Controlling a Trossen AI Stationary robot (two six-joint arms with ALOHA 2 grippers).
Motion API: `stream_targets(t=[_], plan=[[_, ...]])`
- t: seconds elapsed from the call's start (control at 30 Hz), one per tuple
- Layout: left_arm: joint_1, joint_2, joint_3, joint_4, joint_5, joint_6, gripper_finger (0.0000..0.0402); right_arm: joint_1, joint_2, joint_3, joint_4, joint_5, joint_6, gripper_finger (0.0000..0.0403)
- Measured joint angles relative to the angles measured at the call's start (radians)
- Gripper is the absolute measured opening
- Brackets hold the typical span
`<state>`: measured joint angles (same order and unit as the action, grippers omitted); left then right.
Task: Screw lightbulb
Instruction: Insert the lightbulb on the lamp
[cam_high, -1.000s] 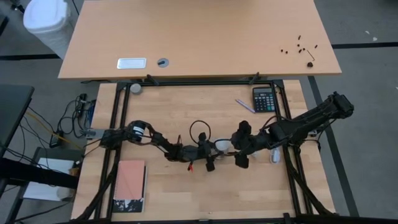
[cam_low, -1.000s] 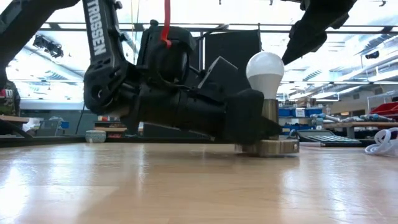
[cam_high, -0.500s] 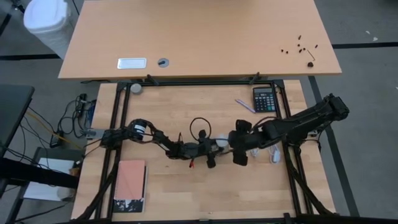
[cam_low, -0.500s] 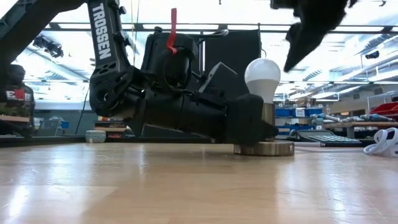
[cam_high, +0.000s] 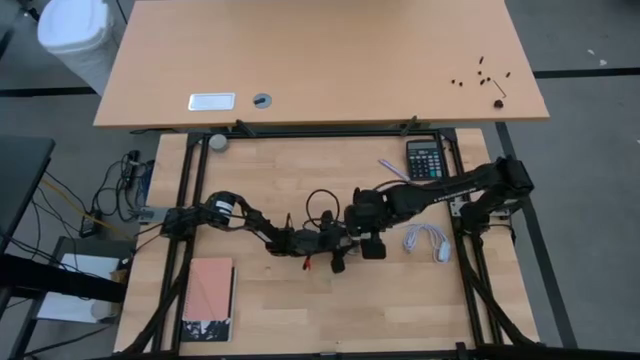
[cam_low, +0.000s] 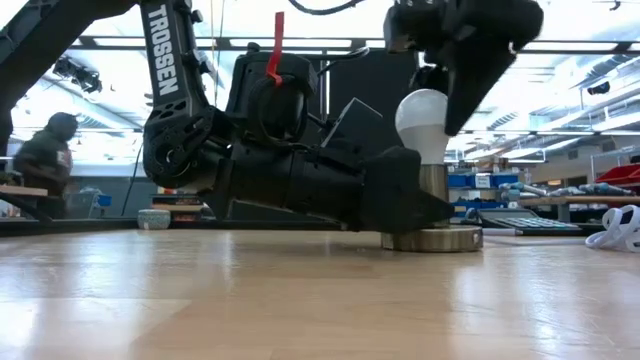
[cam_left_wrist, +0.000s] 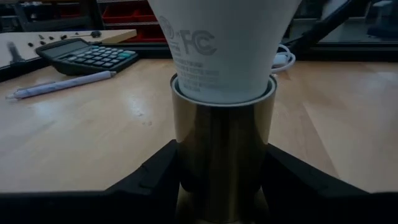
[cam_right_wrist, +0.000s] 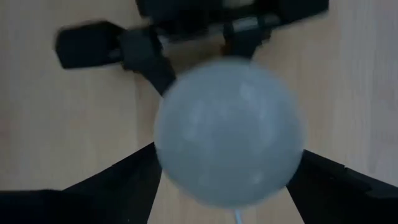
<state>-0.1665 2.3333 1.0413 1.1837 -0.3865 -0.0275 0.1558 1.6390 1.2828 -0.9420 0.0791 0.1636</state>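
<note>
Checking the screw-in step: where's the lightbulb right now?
Table centre in the high view: the lightbulb stands upright in the brass socket, which the left claw grips, with the right claw open directly above it.

White pear-shaped lightbulb (cam_low: 424, 124), standing upright near the middle of the wooden table (cam_high: 300, 300), globe uppermost. Its narrow neck, printed with grey markings, sits in a brass-coloured cylindrical socket (cam_left_wrist: 222, 155) on a round base. Seen from directly above, the globe (cam_right_wrist: 229, 148) appears as a plain pale disc.
</note>
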Motion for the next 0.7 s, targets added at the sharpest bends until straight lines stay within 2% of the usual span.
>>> stream_targets(t=[0.13,0.27,0.47,0.7], plan=[[0.0,0.0,0.0,0.0,0.019,0.002,0.0189,-0.024,0.016,0.037,-0.008,-0.072,-0.063,0.0343],[0.0,0.0,0.0,0.0,0.021,0.003,0.0188,-0.027,0.033,0.074,-0.042,-0.08,-0.117,0.0358],[0.004,0.0,0.0,-0.001,0.026,0.001,0.0188,-0.017,0.096,0.128,-0.054,-0.079,-0.166,0.0361],[0.005,0.0,0.001,0.0,0.025,-0.002,0.0188,-0.012,0.213,0.234,-0.185,-0.073,-0.256,0.036]])
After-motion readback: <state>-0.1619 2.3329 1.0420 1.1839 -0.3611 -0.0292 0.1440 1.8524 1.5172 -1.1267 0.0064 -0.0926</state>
